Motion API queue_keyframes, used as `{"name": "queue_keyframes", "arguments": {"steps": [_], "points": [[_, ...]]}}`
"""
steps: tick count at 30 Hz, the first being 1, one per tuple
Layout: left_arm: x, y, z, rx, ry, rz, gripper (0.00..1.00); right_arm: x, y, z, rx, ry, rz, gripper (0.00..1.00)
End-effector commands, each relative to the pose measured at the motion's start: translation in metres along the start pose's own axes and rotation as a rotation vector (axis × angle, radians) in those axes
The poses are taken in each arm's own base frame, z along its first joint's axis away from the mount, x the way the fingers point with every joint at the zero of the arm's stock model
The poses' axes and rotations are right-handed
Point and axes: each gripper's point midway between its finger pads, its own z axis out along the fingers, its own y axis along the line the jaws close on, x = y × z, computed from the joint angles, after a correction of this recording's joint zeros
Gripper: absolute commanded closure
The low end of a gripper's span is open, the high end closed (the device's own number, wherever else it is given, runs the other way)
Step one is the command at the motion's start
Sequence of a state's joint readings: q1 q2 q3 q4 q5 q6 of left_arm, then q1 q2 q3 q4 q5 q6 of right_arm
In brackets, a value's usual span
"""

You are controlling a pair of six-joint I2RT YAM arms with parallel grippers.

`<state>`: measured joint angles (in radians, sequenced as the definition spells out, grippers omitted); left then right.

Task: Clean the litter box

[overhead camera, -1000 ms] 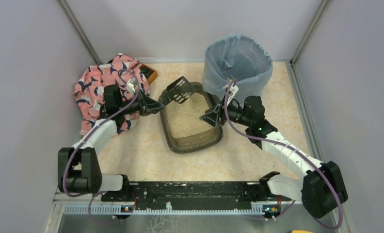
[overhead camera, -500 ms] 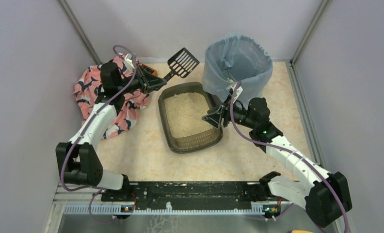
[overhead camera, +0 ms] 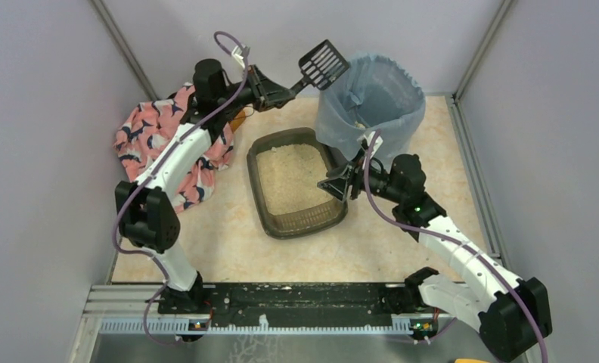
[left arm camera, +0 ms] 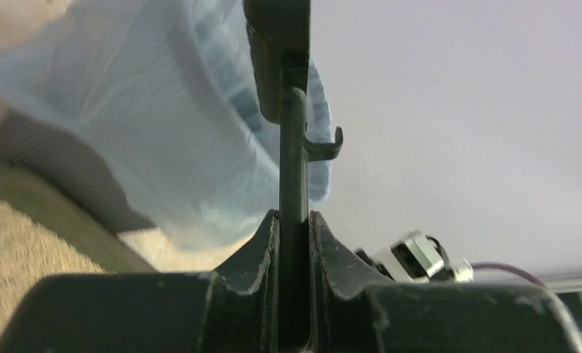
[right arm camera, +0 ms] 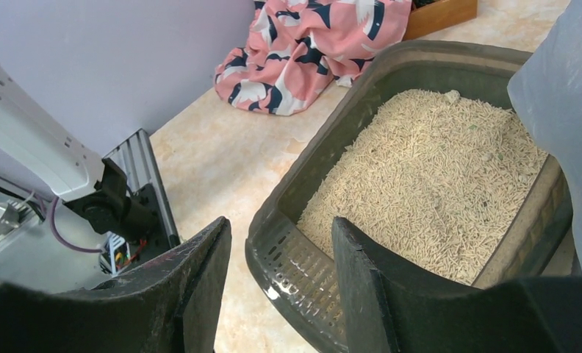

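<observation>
The litter box (overhead camera: 300, 224) is a dark tray of beige granules in mid-table, and its perforated rim (right arm camera: 303, 265) shows low in the right wrist view. A black slotted scoop (overhead camera: 324, 64) is raised at the left rim of the round bin (overhead camera: 372, 106) with its blue-grey liner. My left gripper (overhead camera: 277, 94) is shut on the scoop's thin handle (left arm camera: 293, 147), with both jaws (left arm camera: 294, 217) pressed against it. The right gripper (overhead camera: 328, 184) is at the box's right wall. Its jaws (right arm camera: 281, 220) stand apart, the box's corner rim showing in the gap, one finger outside and one over the granules.
A pink patterned cloth (overhead camera: 149, 140) lies at the left wall, over a wooden box (overhead camera: 236, 117). Grey walls close in the left, right and back. The arms' black base rail (overhead camera: 281, 299) runs along the near edge. The bin touches the box's far-right corner.
My left arm has lifted the scoop from over the box's far-left corner, up and to the right, to the bin's rim. The right arm has hardly moved.
</observation>
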<state>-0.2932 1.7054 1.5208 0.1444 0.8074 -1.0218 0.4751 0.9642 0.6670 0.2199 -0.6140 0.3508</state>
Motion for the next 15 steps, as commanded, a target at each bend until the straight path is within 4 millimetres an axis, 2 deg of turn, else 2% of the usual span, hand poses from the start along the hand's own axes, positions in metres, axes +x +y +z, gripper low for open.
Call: {"name": "queue_keyframes", "arguments": {"steps": [1,5,9,11,15], "points": [[-0.012,-0.027,0.029,0.057,0.003,0.153,1.0,-0.009,0.001,-0.006,0.013,-0.039,-0.047,0.47],[-0.005,-0.034,0.054,0.091,0.063,0.359,1.0,-0.008,-0.001,-0.007,0.024,-0.038,-0.051,0.47],[0.018,-0.025,0.073,0.039,0.135,0.642,1.0,-0.006,-0.004,-0.006,0.032,-0.033,-0.05,0.47],[0.028,-0.016,0.076,-0.028,0.145,0.825,1.0,-0.005,-0.004,-0.006,0.033,-0.03,-0.049,0.47],[0.034,0.017,0.073,-0.228,0.123,1.137,1.0,-0.004,-0.006,-0.004,0.033,-0.025,-0.047,0.47]]}}
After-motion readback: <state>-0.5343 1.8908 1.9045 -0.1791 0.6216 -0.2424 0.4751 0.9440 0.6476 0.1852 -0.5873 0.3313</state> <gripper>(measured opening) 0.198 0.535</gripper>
